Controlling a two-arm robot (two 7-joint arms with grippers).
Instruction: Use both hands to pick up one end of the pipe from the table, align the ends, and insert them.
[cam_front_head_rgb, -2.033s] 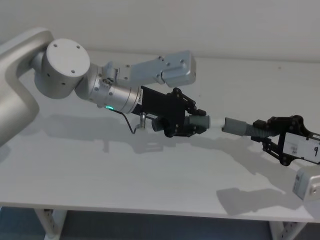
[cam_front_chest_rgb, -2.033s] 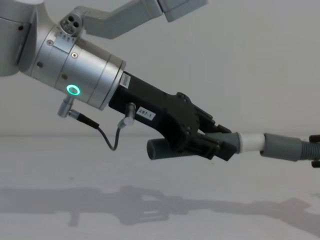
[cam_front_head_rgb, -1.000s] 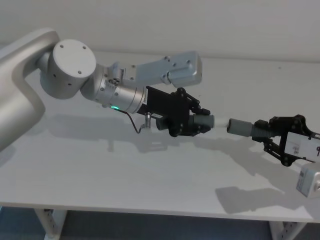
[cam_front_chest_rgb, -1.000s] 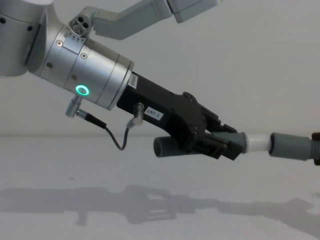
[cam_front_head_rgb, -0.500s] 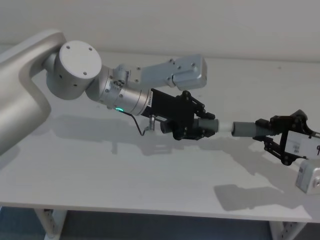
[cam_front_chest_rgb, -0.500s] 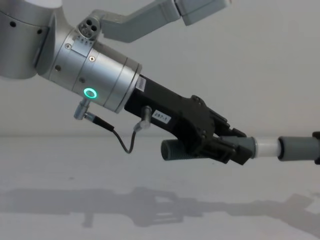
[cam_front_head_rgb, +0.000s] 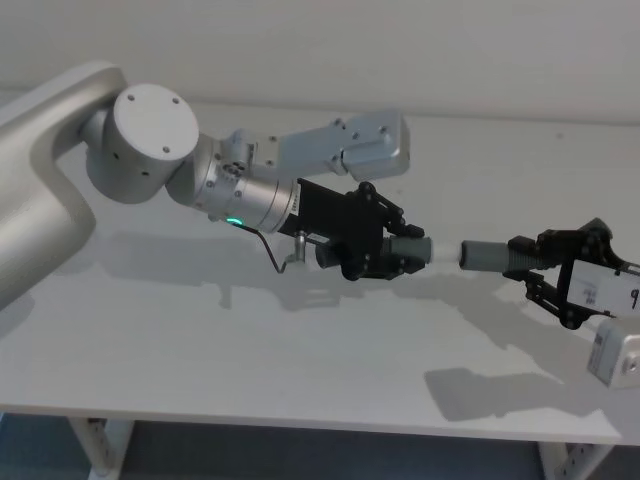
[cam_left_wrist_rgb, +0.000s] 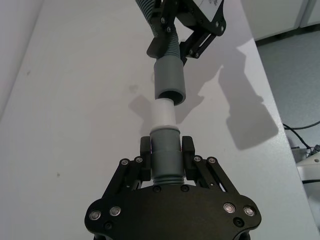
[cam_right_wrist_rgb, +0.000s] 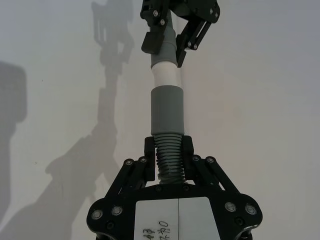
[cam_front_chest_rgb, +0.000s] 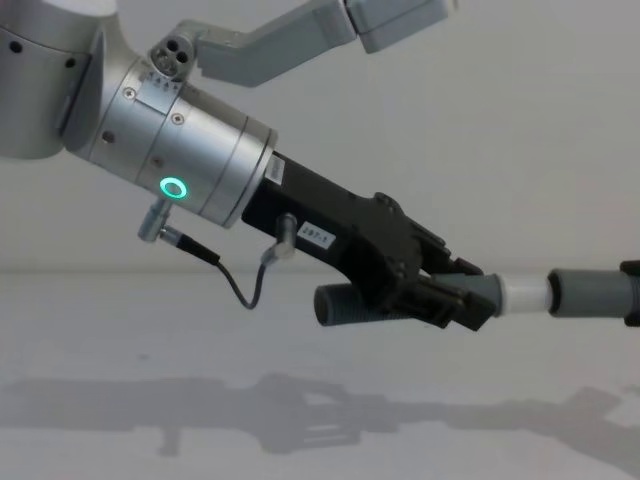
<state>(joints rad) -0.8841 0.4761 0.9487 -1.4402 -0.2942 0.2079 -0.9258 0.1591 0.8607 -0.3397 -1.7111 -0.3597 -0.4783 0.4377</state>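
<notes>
Head view: the left gripper (cam_front_head_rgb: 392, 255) clenched the spigot piece (cam_front_head_rgb: 412, 250), and the right gripper (cam_front_head_rgb: 541, 262) grasped the socket piece (cam_front_head_rgb: 484, 255), both held above the bench (cam_front_head_rgb: 300, 350). Since half a second ago the white spigot (cam_front_head_rgb: 445, 253) had backed off slightly; most of it was bare again.

Left wrist view: the spigot (cam_left_wrist_rgb: 163, 113) met the socket mouth (cam_left_wrist_rgb: 170, 82), barely entered and a little off axis.

Right wrist view: the collar (cam_right_wrist_rgb: 167, 109) covered only the spigot's tip.

Chest view: the two pieces lay roughly in line. Insertion looked unfinished; the ends probably needed squaring before another push.
</notes>
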